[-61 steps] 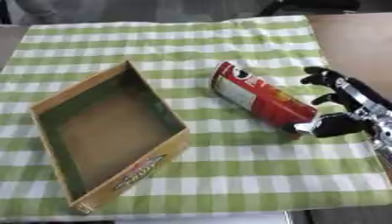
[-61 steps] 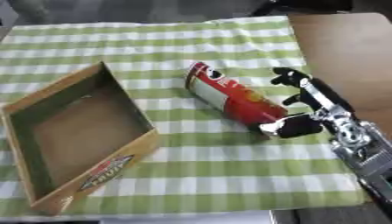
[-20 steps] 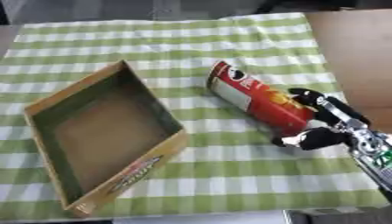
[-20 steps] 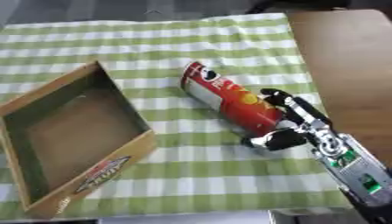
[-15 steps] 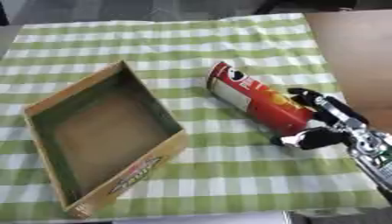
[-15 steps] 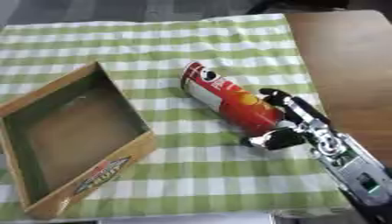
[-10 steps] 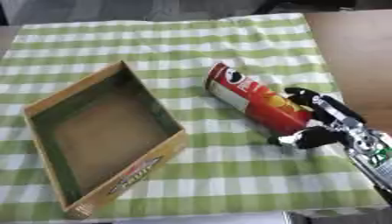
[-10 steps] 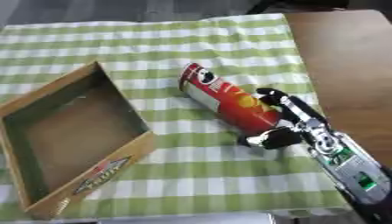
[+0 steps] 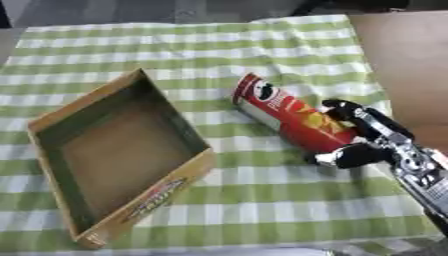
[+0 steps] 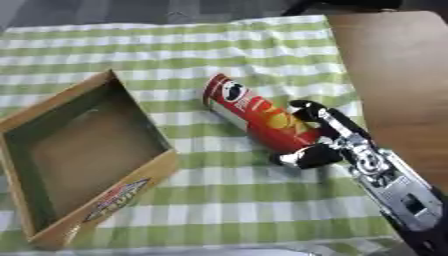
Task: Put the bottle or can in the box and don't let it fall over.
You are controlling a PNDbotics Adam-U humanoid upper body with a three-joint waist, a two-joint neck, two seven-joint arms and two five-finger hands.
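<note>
Red can [image 9: 293, 119] lies on its side at centre-right, long axis running upper-left to lower-right. Right robot hand [image 9: 360, 141] wraps its lower-right end, fingers curled round; box [image 9: 114, 160] sits left.

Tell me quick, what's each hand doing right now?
Left hand: not in view.
Right hand: fingers and thumb curled round the lower end of the red can, which lies on the cloth.

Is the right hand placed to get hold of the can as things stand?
Probably yes. The right hand is already at the lower end of the lying can, fingers curled around it, with nothing between them. The box sits apart to the left.
</note>
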